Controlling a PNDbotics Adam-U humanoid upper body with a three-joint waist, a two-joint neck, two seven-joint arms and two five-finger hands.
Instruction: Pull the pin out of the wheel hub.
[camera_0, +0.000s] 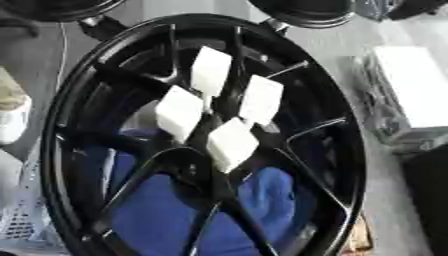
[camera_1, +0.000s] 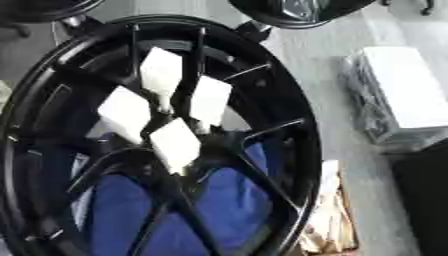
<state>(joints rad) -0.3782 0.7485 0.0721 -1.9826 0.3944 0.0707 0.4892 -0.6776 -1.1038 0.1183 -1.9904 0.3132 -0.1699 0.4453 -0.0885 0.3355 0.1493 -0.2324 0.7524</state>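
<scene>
A large black spoked wheel hub (camera_0: 61, 135) fills most of both views, lying tilted. Several white block-shaped pins stand around its centre: one at the top (camera_0: 211, 71), one on the left (camera_0: 178, 113), one on the right (camera_0: 262, 99) and one nearest me (camera_0: 232, 144). Each stands in the hub near the centre. Blue cloth (camera_0: 153, 212) shows through the gaps between the lower spokes. Neither of my hands appears in either view.
A white box wrapped in clear film (camera_1: 404, 90) lies on the grey floor to the right. Round black objects (camera_1: 293, 11) sit beyond the wheel at the top. Light wood pieces (camera_1: 328, 220) lie by the wheel's lower right rim.
</scene>
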